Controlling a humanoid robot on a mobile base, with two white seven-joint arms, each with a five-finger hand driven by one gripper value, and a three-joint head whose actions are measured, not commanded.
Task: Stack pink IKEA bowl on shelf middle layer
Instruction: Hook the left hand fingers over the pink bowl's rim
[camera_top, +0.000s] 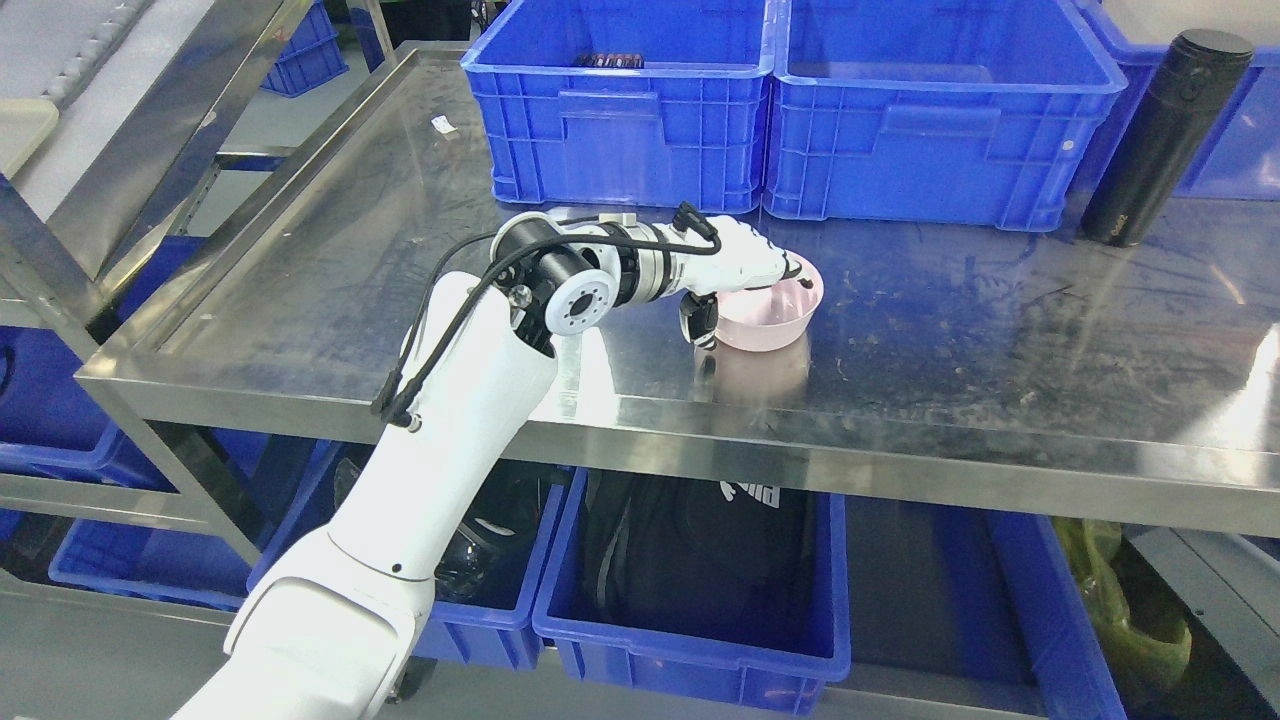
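left white robot hand (745, 265): open at near rim of round pink plastic bowl (770, 315) | bowl: on steel shelf (950, 330), tilted, opening facing up-right | round, no long axis

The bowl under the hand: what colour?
Pale pink bowl, with the left hand open at its rim; head view.

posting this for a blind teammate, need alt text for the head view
The robot's white left hand is open at the near rim of a round pink plastic bowl on a scuffed stainless steel shelf. Behind it stand two blue plastic crates, with a black cylindrical flask at the right.
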